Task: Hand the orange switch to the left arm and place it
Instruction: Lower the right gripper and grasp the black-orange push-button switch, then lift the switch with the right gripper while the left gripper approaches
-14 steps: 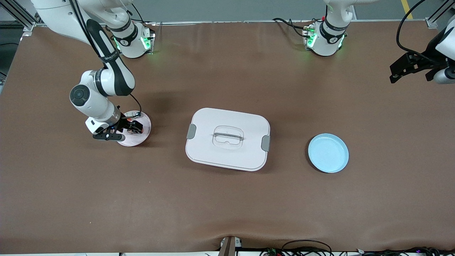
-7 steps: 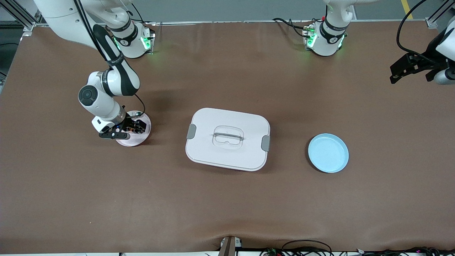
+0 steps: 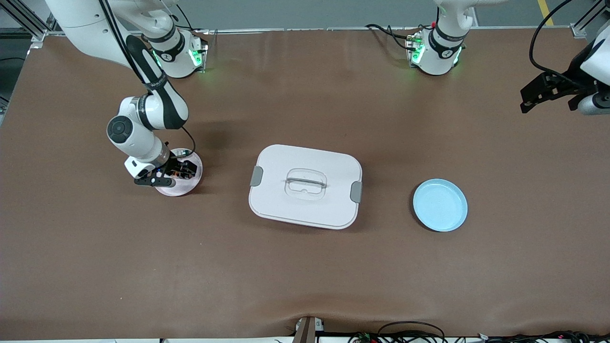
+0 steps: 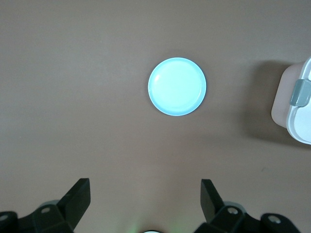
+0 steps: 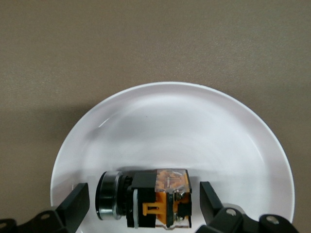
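Observation:
The orange switch, a black part with an orange body and a metal ring, lies on its side on a white plate toward the right arm's end of the table. My right gripper is open, low over the plate, with one finger on each side of the switch and a gap at both. In the front view the gripper hides the switch. The white box sits at the table's middle. My left gripper is open and empty, waiting high near the left arm's end.
A light blue plate lies between the box and the left arm's end; it also shows in the left wrist view, with a corner of the box beside it.
My right gripper has shifted over the white plate toward the box and settled low around the switch. The left arm has barely moved.

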Robot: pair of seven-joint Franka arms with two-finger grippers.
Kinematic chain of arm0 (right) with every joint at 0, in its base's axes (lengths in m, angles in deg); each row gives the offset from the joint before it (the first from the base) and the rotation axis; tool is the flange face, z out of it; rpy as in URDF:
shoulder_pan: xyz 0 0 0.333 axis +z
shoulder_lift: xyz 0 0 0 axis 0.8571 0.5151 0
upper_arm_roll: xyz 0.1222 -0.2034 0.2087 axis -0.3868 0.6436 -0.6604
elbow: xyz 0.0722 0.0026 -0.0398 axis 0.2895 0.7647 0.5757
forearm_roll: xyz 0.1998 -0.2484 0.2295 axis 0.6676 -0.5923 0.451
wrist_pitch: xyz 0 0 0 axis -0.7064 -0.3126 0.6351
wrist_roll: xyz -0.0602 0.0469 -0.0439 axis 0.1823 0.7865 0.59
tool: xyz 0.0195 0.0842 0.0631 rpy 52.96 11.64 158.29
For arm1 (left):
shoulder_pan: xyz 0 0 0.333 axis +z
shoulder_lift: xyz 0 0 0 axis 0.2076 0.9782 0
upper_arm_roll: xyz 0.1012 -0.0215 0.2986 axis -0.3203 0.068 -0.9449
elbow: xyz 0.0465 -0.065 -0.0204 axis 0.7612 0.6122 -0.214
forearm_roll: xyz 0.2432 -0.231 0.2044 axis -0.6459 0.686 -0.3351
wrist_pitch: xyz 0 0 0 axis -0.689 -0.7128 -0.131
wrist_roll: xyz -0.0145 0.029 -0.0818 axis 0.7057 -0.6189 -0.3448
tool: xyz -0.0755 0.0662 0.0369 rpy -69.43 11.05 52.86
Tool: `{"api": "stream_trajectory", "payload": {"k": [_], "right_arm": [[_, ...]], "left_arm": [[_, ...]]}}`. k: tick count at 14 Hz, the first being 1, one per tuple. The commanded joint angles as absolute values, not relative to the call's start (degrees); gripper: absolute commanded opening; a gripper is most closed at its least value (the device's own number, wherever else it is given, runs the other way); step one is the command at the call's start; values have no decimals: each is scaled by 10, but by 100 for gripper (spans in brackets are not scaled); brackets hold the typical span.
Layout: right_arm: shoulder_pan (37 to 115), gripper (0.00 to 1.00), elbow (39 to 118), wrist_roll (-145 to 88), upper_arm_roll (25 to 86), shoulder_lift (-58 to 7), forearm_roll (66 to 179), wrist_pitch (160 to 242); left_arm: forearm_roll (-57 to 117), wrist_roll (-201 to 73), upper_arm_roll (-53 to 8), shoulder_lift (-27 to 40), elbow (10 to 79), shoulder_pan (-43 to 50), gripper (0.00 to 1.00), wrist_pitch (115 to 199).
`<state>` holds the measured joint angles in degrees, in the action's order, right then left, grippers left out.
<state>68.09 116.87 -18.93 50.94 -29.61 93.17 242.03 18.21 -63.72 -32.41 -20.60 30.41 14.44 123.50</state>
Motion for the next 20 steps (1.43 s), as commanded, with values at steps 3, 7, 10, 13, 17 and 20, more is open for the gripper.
{"api": "stream_trajectory", "payload": {"k": [3,7,10,13,17,20], "right_arm": [[686,0,1172,-181,511,-296,937,2421],[680,0,1163,-162,511,-306,938,2382],[680,0,1130,-128,509,-335,948,2293],[687,0,1014,-73,509,-347,995,2100],[692,0,904,17,509,-347,1049,1954],[713,0,840,100,509,-344,1107,1896]], "left_arm": [[173,-641,-321,-198,298,141,100,1237],[177,-640,-317,-198,297,141,100,1239],[179,-635,-309,-198,297,141,100,1240],[178,-633,-302,-198,297,144,100,1240],[177,-633,-302,-198,298,144,100,1239],[178,-636,-302,-198,298,148,100,1239]]}}
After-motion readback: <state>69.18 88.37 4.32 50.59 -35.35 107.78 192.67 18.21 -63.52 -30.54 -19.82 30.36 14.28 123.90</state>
